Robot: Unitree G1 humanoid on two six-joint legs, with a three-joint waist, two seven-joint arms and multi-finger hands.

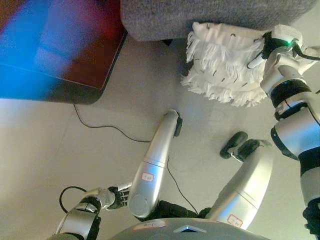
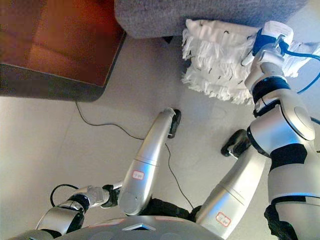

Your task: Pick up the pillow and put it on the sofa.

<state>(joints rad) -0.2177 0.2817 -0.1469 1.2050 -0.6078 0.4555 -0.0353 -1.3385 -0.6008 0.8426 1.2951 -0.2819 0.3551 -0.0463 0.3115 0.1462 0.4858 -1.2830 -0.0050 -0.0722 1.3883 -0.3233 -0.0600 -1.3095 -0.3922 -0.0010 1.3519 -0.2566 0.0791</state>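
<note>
Low at the left, the left hand (image 1: 119, 196) hangs idle, fingers loosely curled and holding nothing. The white shaggy fringed pillow (image 1: 222, 65) lies on the pale floor (image 1: 75, 145) against the grey fabric sofa's (image 1: 210, 15) front edge; it looks light and soft, best gripped at an edge. The right hand (image 1: 265, 50) rests on its right side, fingers buried, so I cannot tell its grip.

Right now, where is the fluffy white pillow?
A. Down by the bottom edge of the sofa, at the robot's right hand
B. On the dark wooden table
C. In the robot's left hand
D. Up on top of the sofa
A: the white pillow sits low against the grey sofa, with the right hand at its edge, while the left hand hangs far away.
</note>
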